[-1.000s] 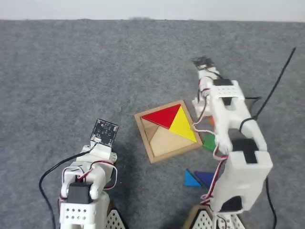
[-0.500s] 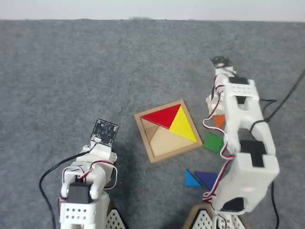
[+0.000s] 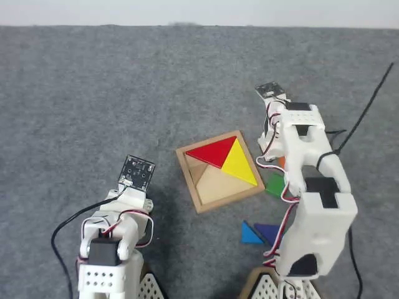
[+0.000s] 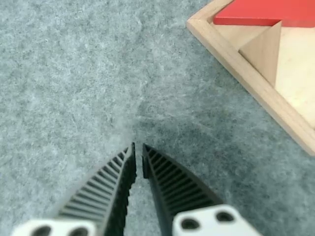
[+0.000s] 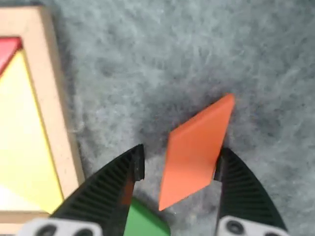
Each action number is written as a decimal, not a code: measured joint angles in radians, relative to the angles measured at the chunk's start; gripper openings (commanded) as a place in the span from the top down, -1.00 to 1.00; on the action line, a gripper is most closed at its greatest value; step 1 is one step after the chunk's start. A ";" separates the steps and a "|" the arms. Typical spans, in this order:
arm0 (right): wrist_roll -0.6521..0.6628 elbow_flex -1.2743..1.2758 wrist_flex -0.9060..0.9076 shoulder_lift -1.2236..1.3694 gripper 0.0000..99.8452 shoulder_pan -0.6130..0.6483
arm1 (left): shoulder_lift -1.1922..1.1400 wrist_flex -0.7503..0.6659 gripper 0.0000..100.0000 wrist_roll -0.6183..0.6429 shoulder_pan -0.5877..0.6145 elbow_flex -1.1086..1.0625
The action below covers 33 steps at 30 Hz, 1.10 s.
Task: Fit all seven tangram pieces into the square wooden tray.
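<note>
Two grippers are being logged. The right gripper [image 5: 180, 156] is standing open, its fingers [image 5: 123, 177] straddling the orange parallelogram [image 5: 194, 152]. One edge of that piece is lying close against one finger; actual contact cannot be told. The green piece [image 5: 143, 222] is sitting just beside the other finger. The square wooden tray [image 5: 55, 98] is lying near, carrying the yellow triangle [image 5: 19, 137] and the red triangle [image 5: 7, 49].

The left gripper [image 4: 139, 150] is pointing closed at the grey tabletop [image 4: 74, 73], gripping nothing, with a tray corner near ahead and a wood-coloured triangle [image 4: 263, 49] lying inside it.

In the high view the tray is sitting at frame centre, turned at an angle, with red and yellow filling its upper right half. The green piece is lying right of the tray, partly under the right arm [image 3: 312, 187]. The blue triangle [image 3: 250, 234] and the purple piece [image 3: 269, 230] are lying together below it, lower right of centre.
</note>
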State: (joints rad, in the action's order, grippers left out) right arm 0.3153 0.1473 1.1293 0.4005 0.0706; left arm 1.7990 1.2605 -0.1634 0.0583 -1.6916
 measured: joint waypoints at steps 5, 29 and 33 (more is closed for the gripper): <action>0.000 -0.006 -0.005 0.005 0.81 -0.011 | 0.000 0.000 0.96 0.000 0.000 0.000; 0.304 0.433 -0.040 -0.543 0.89 0.539 | 0.000 0.000 0.96 0.000 0.000 0.000; 0.390 0.500 -0.068 -0.566 0.89 0.551 | 0.000 0.000 0.96 0.000 0.000 0.000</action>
State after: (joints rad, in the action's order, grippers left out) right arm 0.7050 0.6475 1.0618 -0.1657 0.6214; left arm 1.7990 1.2605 -0.1634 0.0583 -1.6916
